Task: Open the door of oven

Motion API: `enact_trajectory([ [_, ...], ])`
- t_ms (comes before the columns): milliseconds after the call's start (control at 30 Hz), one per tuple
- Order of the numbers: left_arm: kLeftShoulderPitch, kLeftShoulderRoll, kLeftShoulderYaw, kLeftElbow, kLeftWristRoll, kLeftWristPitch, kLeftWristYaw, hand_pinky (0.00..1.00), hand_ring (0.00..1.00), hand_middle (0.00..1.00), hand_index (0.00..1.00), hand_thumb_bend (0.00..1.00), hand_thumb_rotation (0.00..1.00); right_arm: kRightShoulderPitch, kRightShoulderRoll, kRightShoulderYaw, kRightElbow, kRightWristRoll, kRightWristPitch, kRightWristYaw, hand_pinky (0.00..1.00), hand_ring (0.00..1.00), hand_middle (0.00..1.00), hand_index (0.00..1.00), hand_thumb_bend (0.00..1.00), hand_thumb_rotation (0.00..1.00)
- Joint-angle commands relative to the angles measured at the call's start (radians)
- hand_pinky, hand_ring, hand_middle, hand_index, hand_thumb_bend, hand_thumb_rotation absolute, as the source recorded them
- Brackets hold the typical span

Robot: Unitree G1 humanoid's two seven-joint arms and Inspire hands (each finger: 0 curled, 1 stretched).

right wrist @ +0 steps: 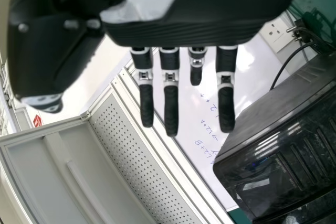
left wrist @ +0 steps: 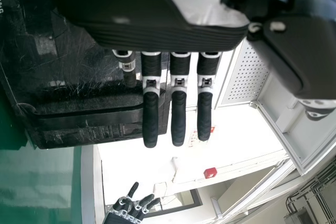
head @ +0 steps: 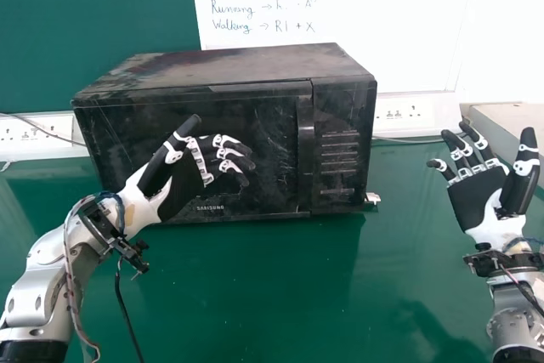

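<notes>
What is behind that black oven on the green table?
Behind the oven are a green panel and a whiteboard with handwriting, with sockets showing to either side. What its body covers, low at the back, cannot be seen.

A white board (head: pixel 408 31) with handwriting (head: pixel 231 8) is beside a dark green panel (head: pixel 85 6) above a glossy green table (head: pixel 255 295), wall sockets (head: pixel 404 113) sit below the board, and a small red box (left wrist: pixel 210 173) shows farther off.
</notes>
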Motion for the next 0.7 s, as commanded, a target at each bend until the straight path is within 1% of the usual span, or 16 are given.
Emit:
enact_trajectory([
  [0, 0.016, 0.006, 0.005, -0.005, -0.020, 0.018, -0.014, 0.39, 0.56, 0.72, 0.74, 0.86, 0.77, 0.013, 0.006, 0.004, -0.011, -0.002, -0.009, 0.002, 0.53, 0.48, 0.59, 0.61, 1.00, 0.84],
  [67, 0.014, 0.004, 0.013, 0.000, -0.038, 0.035, -0.021, 0.42, 0.59, 0.76, 0.77, 0.89, 0.78, 0.014, 0.007, 0.006, -0.014, -0.001, -0.011, 0.001, 0.53, 0.48, 0.59, 0.61, 1.00, 0.83],
  [133, 0.009, -0.001, 0.018, 0.005, -0.044, 0.024, -0.026, 0.44, 0.63, 0.83, 0.82, 0.92, 0.80, 0.013, 0.008, 0.008, -0.013, -0.002, -0.013, -0.002, 0.53, 0.48, 0.59, 0.61, 1.00, 0.84],
  [233, -0.007, -0.001, 0.020, 0.016, -0.051, 0.005, -0.044, 0.46, 0.67, 0.89, 0.88, 0.94, 0.81, 0.013, 0.010, 0.010, -0.015, -0.004, -0.015, -0.009, 0.53, 0.48, 0.59, 0.61, 1.00, 0.84],
  [300, -0.016, -0.004, 0.025, 0.018, -0.058, 0.007, -0.042, 0.47, 0.68, 0.90, 0.89, 0.95, 0.80, 0.013, 0.012, 0.011, -0.016, -0.003, -0.015, -0.011, 0.53, 0.48, 0.59, 0.62, 1.00, 0.84],
  [400, -0.032, -0.008, 0.031, 0.013, -0.073, 0.031, -0.032, 0.48, 0.72, 0.94, 0.90, 0.96, 0.79, 0.013, 0.013, 0.012, -0.016, -0.003, -0.014, -0.011, 0.53, 0.48, 0.60, 0.62, 1.00, 0.84],
  [500, -0.042, -0.007, 0.033, 0.003, -0.088, 0.063, -0.023, 0.49, 0.75, 0.97, 0.91, 0.98, 0.78, 0.014, 0.015, 0.013, -0.017, -0.004, -0.019, -0.008, 0.53, 0.49, 0.60, 0.62, 1.00, 0.84],
  [567, -0.042, -0.005, 0.031, -0.008, -0.090, 0.072, -0.017, 0.50, 0.76, 0.98, 0.92, 0.99, 0.78, 0.015, 0.018, 0.015, -0.019, -0.006, -0.023, -0.012, 0.53, 0.49, 0.60, 0.63, 1.00, 0.84],
  [667, -0.051, 0.001, 0.034, 0.002, -0.104, 0.087, -0.032, 0.52, 0.80, 0.98, 0.93, 0.99, 0.78, 0.015, 0.020, 0.016, -0.020, -0.005, -0.022, -0.019, 0.53, 0.50, 0.60, 0.62, 1.00, 0.84],
])
